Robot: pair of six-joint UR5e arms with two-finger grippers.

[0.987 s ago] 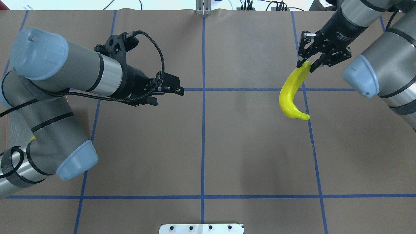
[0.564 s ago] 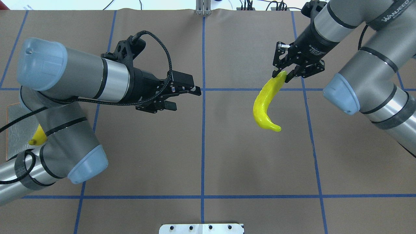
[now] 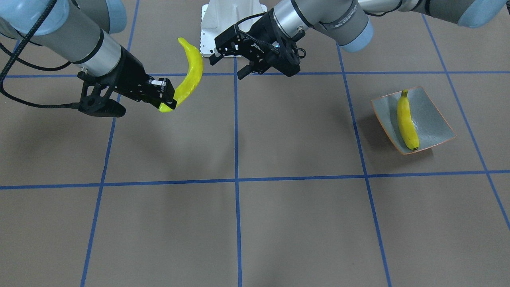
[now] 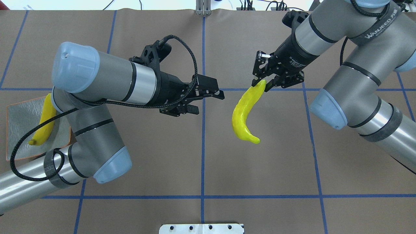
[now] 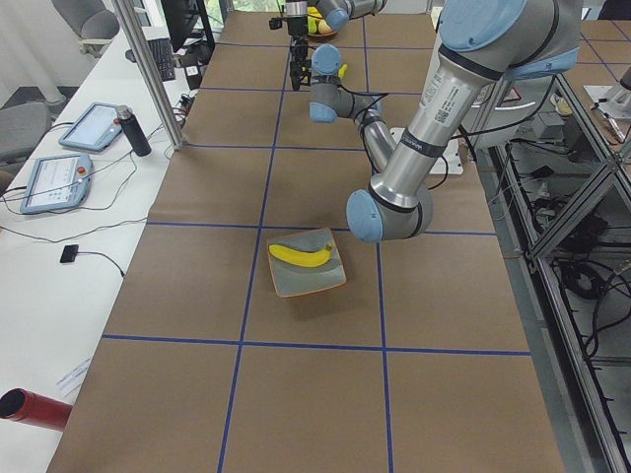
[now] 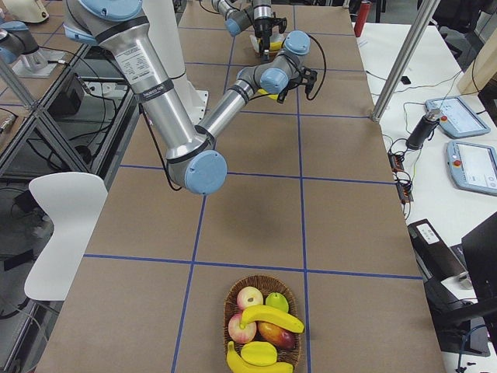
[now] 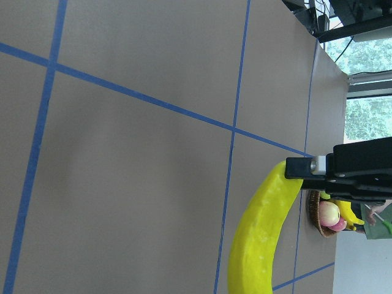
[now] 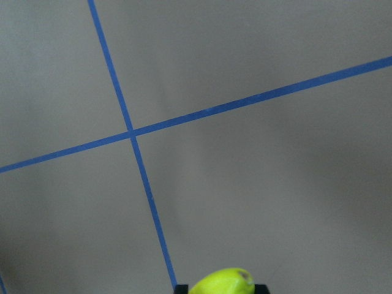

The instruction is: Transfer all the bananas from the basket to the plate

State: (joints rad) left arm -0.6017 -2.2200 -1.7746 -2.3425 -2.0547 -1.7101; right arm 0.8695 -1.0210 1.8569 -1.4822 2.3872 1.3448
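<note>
My right gripper [image 4: 264, 83] is shut on one end of a yellow banana [image 4: 242, 117], which hangs above the table just right of the centre line. In the front view this held banana [image 3: 192, 72] curves up from the right gripper [image 3: 168, 103]. My left gripper [image 4: 210, 104] is open with nothing in it, a short way left of the banana and pointing at it. The grey-green plate [image 4: 19, 117] lies at the far left with one banana [image 4: 45, 121] on it. The basket [image 6: 233, 299] at the table's right end holds two bananas [image 6: 273, 317] among other fruit.
Apples and other fruit [image 6: 250, 298] share the basket. Blue tape lines [image 4: 203, 146] divide the brown table. A white mount plate [image 4: 201, 228] sits at the near edge. My left arm's elbow [image 4: 97, 152] overhangs the plate's corner.
My right gripper has carried the banana leftward toward the table's middle. The left gripper has moved right toward it, still open, and the arm has uncovered the plate.
</note>
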